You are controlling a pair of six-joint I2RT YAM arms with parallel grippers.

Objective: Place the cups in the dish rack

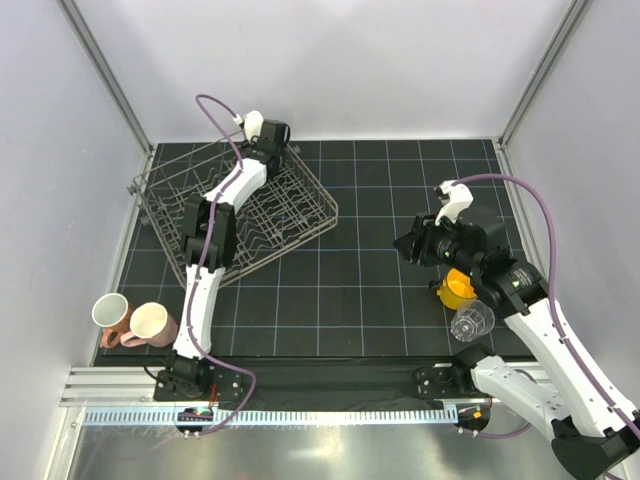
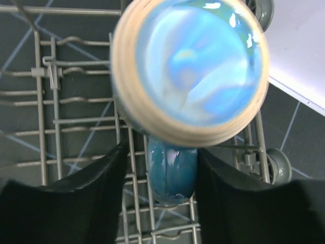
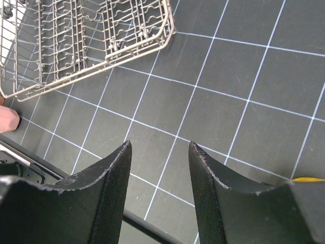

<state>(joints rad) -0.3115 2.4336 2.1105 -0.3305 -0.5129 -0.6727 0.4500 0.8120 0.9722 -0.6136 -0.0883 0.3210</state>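
Blue cup [image 2: 189,71] handle between opening left jaws over dish rack [image 2: 76,122], right jaws parted, empty

surface [image 1: 370,290]: black mat with a pale grid | dish rack [image 1: 300,215]: far left, set askew | two salmon-pink mugs [image 1: 130,322]: near left edge, side by side, touching | yellow cup [image 1: 458,288]: near right | clear tumbler [image 1: 472,323]: just beside the yellow cup, nearer the arm bases
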